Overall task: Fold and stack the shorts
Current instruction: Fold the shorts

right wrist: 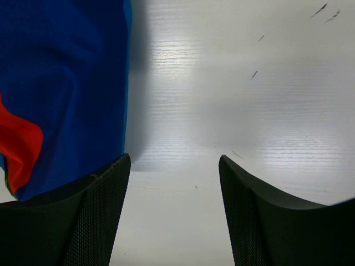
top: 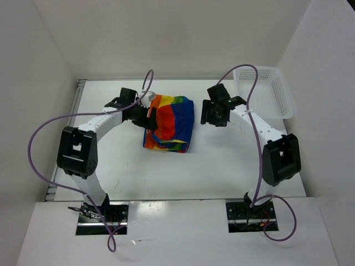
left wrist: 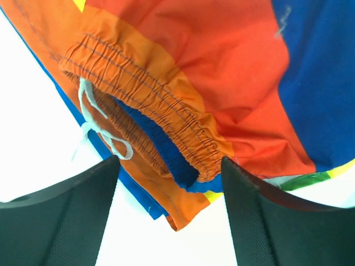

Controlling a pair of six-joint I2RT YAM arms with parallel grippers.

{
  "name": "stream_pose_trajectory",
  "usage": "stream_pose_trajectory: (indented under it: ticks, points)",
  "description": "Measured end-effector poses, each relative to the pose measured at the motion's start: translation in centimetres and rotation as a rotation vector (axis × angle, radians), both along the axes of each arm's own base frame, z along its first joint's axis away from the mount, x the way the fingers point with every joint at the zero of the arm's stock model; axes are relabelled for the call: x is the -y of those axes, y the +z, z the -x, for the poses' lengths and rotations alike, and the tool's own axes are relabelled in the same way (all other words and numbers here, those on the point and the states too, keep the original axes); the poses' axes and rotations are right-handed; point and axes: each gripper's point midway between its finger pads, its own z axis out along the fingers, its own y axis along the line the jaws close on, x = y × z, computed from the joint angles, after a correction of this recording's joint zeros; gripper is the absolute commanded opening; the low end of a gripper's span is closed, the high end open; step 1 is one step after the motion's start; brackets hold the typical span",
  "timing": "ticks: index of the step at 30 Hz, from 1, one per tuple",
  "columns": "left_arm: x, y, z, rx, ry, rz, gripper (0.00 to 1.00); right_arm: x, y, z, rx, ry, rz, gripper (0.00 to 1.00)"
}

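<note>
- Table [top: 183,172]: white, walls on three sides. Wide bare room on near side of the shorts and on both flanks.
- Shorts [top: 169,123]: folded bundle lying flat abt mid-table, a bit toward far edge, betw. the two claws.
- Basket [top: 280,94]: white mesh, far-R corner, well apart from shorts. R arm stands betw. them.
- L claw [left wrist: 169,160]: jaws spread wide, nothing pinched. Sits at shorts' L edge over the waistband end. Cloth fills the view beyond the fingers [left wrist: 66,216]. Contact w/ cloth: can't tell.
- R claw [right wrist: 172,158]: jaws wide apart, holds nothing. Over bare table just R of shorts, w/ the blue cloth edge beside its L finger. Touching or not: can't tell.
- Shorts' look: wide stripes, w/ orange, red, blue on top and yellow + green along near edge. Soft creases in red and blue.
- Waistband [left wrist: 155,100]: orange, gathered elastic, gaping a little, blue inside.
- Drawstring [left wrist: 89,126]: white, looped, hangs off waistband toward the table at L.
</note>
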Motion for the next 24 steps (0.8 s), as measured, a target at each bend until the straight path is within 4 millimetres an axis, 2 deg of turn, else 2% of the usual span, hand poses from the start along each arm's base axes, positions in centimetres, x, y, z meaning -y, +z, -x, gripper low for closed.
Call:
stream_pose_trajectory:
  ticks: [3, 8, 10, 15, 19, 22, 23, 24]
  points:
    - [-0.2, -0.5, -0.1, -0.013, 0.005, 0.000, 0.82, 0.1, 0.0, 0.0, 0.000, -0.003, 0.001, 0.71]
    - [-0.2, -2.7, 0.5, -0.066, 0.001, -0.006, 0.62, 0.1, 0.0, 0.0, 0.000, -0.002, 0.001, 0.71]
    - [-0.2, -3.5, 0.6, -0.085, -0.002, -0.006, 0.58, 0.1, 0.0, 0.0, 0.000, -0.002, 0.000, 0.71]
    - [0.1, -5.6, 0.6, -0.126, -0.013, 0.000, 0.68, 0.0, 0.0, 0.0, -0.002, 0.000, -0.002, 0.71]
    - [0.3, -6.0, 0.2, -0.125, -0.015, 0.009, 0.68, -0.1, 0.0, 0.1, -0.004, 0.003, -0.008, 0.71]
    - [0.6, -6.0, -0.1, -0.121, -0.020, 0.017, 0.58, -0.2, 0.0, 0.1, -0.005, 0.006, -0.012, 0.71]
    - [0.7, -6.0, -0.3, -0.117, -0.021, 0.021, 0.52, -0.2, 0.0, 0.1, -0.006, 0.007, -0.014, 0.71]
    - [0.7, -6.1, -0.4, -0.115, -0.022, 0.024, 0.40, -0.2, 0.0, 0.1, -0.007, 0.008, -0.015, 0.71]
